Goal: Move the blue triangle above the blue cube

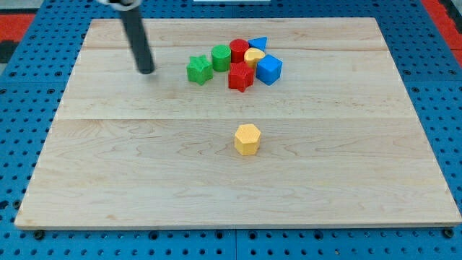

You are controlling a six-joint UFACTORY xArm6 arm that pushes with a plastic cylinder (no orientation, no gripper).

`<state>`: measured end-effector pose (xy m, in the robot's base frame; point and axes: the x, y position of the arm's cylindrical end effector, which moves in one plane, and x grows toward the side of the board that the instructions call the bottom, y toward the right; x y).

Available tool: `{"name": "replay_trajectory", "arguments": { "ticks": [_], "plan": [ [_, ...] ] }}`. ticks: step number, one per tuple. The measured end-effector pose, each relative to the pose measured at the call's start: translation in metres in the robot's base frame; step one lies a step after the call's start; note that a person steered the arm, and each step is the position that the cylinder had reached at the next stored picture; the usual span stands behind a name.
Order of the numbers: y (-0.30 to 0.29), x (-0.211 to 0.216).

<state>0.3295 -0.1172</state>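
The blue triangle [258,43] lies near the view's top centre, at the back of a tight cluster. The blue cube [268,69] sits just below and to its right. A yellow heart-like block [253,57] lies between them. My tip [146,71] rests on the board to the view's left of the cluster, well apart from the blue triangle and about a block's width left of the green star.
The cluster also holds a green star [199,69], a green cylinder [221,57], a red cylinder [240,50] and a red star [240,76]. A yellow hexagon [247,139] stands alone at the board's middle. The wooden board [108,166] lies on blue pegboard.
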Motion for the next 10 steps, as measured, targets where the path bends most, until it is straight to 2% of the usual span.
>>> {"name": "replay_trajectory", "arguments": {
  "ticks": [1,2,3,4,5,7,8,9,10],
  "plan": [
    [0.106,0.010],
    [0.079,0.044],
    [0.061,0.117],
    [0.102,0.171],
    [0.105,0.174],
    [0.259,0.126],
    [0.291,0.139],
    [0.292,0.128],
    [0.287,0.071]
  ]
}}
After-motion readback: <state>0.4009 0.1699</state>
